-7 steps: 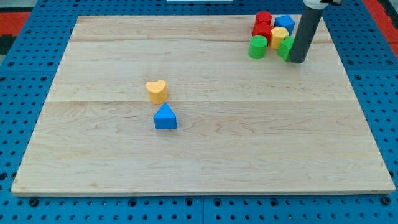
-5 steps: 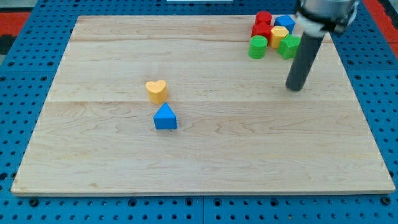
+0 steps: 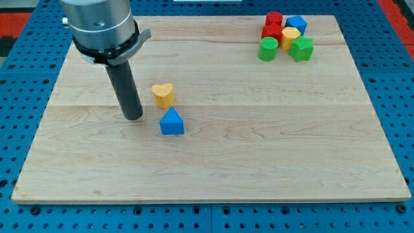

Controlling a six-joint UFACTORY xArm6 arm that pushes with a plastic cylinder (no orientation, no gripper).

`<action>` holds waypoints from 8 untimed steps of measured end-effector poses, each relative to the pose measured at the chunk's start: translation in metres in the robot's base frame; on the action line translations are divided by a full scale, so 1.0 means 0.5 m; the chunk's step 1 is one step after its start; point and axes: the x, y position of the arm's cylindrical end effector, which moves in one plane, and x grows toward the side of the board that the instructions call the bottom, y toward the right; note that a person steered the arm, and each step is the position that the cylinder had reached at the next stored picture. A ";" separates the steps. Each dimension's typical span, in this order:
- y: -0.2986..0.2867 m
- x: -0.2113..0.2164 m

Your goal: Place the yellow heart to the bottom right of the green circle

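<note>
- My tip point(image 3: 133, 118) rests on the wooden board point(image 3: 259, 155) on the left side of the scene, just left of the yellow heart point(image 3: 163, 94) and the blue triangle point(image 3: 171, 122), touching neither.
- The tool is a plain dark rod with nothing to open or close; it holds nothing.
- The yellow heart sits left of the board's centre, with the blue triangle just on its near side, a small gap between them.
- The green circle point(image 3: 268, 49) is at the far right of the board, well apart from the heart, at the near-left edge of a tight cluster.
- In that cluster: a red block point(image 3: 274, 19) at the far side, another red block point(image 3: 272, 32) below it, a blue block point(image 3: 296, 24) to the right, a small yellow block point(image 3: 289, 38) in the middle, and a green star-like block point(image 3: 301, 48) at the near right.
- The board lies on a blue perforated table point(image 3: 19, 77).
- No writing, brand or label can be read anywhere.
</note>
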 end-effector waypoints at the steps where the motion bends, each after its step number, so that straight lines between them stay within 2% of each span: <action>1: 0.000 -0.026; 2: 0.055 -0.060; 3: 0.130 -0.150; 4: 0.240 -0.191; 5: 0.249 -0.140; 6: 0.234 -0.131; 8: 0.311 -0.096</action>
